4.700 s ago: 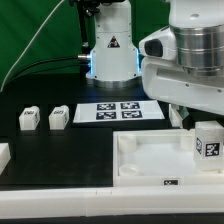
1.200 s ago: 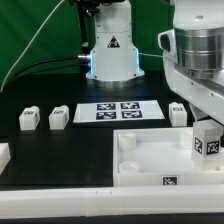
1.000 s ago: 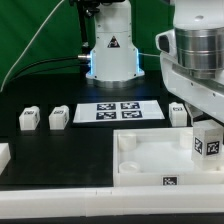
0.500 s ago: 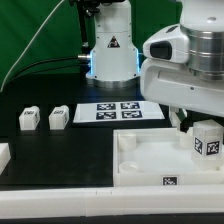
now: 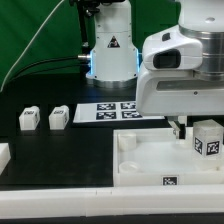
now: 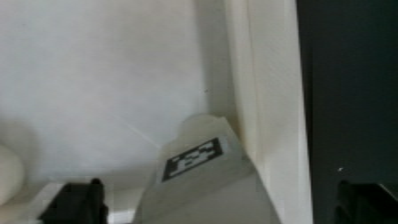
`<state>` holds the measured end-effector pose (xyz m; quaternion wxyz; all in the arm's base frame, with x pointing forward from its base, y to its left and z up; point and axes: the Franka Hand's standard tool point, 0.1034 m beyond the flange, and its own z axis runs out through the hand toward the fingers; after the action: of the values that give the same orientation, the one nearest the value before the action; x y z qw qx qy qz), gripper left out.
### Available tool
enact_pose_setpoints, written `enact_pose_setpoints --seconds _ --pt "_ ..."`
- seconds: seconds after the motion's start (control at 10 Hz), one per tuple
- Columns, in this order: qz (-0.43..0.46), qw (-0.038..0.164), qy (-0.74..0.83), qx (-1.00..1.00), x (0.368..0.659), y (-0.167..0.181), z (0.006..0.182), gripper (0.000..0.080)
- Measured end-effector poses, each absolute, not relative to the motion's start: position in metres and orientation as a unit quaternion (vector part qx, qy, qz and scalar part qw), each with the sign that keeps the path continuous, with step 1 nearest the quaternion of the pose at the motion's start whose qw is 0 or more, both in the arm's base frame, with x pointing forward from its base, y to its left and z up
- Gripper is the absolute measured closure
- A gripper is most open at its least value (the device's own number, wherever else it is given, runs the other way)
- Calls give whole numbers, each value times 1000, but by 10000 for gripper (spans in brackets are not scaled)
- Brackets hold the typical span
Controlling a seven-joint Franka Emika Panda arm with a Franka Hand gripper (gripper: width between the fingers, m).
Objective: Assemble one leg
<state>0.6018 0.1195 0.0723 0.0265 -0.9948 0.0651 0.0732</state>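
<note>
Leg [image 5: 207,137], one white block with a black-and-white tag facing the camera, stands in the tray's near corner at the exterior view's right, just under the arm. Tray [image 5: 150,165] (large, white, with raised walls and corner sockets) lies on the black table [image 5: 60,150] in the foreground, a small tag on its front wall. Arm [image 5: 185,75], bulky and white, hangs low over that corner and hides part of the marker board [image 5: 110,110] behind it. Gripper [image 6: 210,198]: in the wrist view two dark fingertips [image 6: 75,200] stand well apart at the picture's edge, the jaws spread wide with nothing clamped; between them shows the leg [image 6: 199,160], its tag tilted, close against the tray's wall [image 6: 267,100]. Two further small blocks, one [image 5: 29,120] and another [image 5: 59,117], sit side by side on the table at the exterior view's left, well apart from the tray. Robot base [image 5: 110,55] stands behind the marker board.
</note>
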Motion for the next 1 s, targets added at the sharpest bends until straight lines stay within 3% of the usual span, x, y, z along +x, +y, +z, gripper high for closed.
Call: enact_pose_setpoints --seconds 0.4,0.8,1.0 --pt "-43 40 55 -997 608 128 67 150" --pt "-25 35 24 -999 596 120 61 150" --pt "-13 29 -12 -999 594 123 67 150"
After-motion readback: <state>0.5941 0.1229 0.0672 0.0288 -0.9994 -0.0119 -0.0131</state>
